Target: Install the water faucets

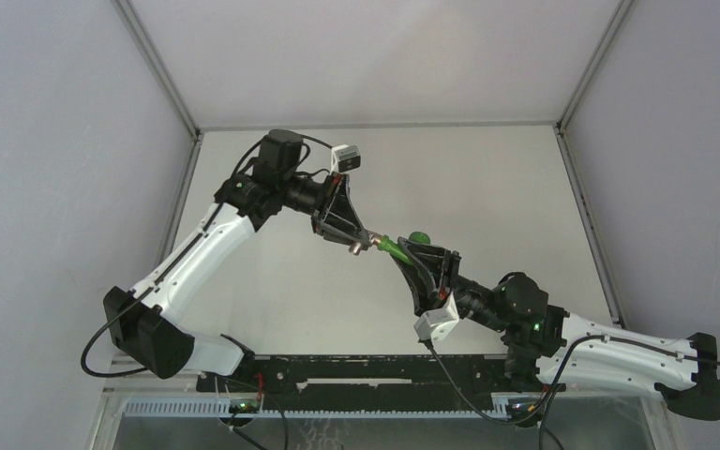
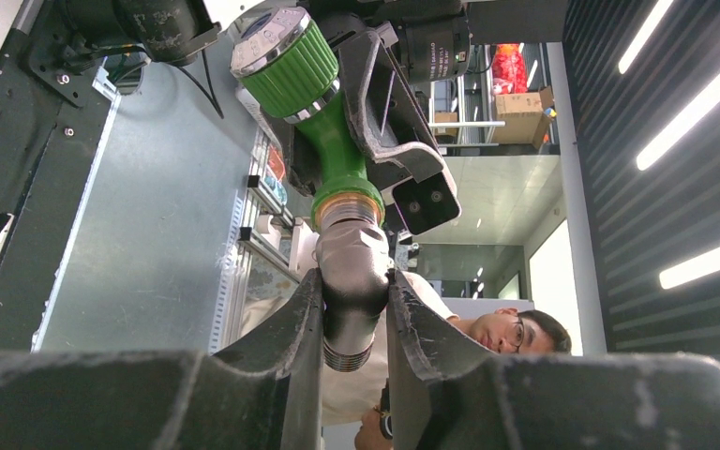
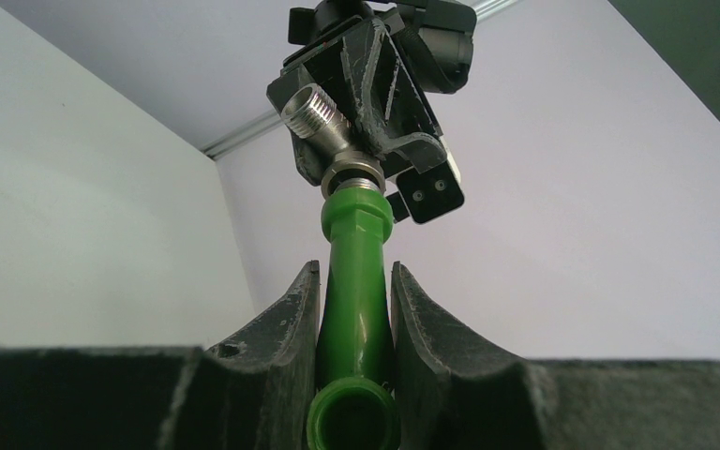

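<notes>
Tap (image 3: 354,281) and grey elbow (image 2: 351,267) mated end to end, mid-air over table (image 1: 487,187), between both arms. Left gripper (image 2: 354,314): clamped on elbow, threaded end sticking out past fingers. Right gripper (image 3: 356,309): clamped on green tap's spout, open end toward own camera. Elbow butted against tap's collar, metal ring at joint. Ribbed round knob at tap's far side. Person (image 2: 511,328) with glasses behind, left wrist view.
</notes>
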Action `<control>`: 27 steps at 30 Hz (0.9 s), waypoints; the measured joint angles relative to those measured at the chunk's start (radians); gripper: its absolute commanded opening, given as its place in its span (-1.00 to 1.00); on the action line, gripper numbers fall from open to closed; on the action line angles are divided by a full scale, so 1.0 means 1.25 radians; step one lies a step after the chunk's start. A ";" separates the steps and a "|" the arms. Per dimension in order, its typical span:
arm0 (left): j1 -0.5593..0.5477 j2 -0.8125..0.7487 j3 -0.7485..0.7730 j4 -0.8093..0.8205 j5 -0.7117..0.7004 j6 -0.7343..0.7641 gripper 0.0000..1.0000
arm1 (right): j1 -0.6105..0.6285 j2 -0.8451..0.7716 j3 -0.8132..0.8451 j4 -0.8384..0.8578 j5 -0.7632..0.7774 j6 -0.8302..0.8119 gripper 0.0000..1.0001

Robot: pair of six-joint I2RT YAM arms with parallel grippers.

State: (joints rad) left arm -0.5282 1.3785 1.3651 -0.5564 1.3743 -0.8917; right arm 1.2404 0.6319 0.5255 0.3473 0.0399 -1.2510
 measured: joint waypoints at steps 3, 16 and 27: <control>0.000 0.003 0.000 0.000 0.002 0.000 -1.00 | 0.001 0.000 0.000 -0.004 0.001 0.000 -1.00; 0.000 0.019 0.000 -0.005 0.024 0.000 -1.00 | 0.014 -0.001 0.000 -0.012 0.009 0.001 -1.00; 0.000 0.024 0.000 -0.010 0.032 0.000 -1.00 | 0.036 -0.001 0.000 -0.012 0.016 0.002 -1.00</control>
State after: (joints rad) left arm -0.5282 1.4082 1.3651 -0.5694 1.4147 -0.8917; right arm 1.2854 0.6304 0.5255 0.3325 0.0597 -1.2488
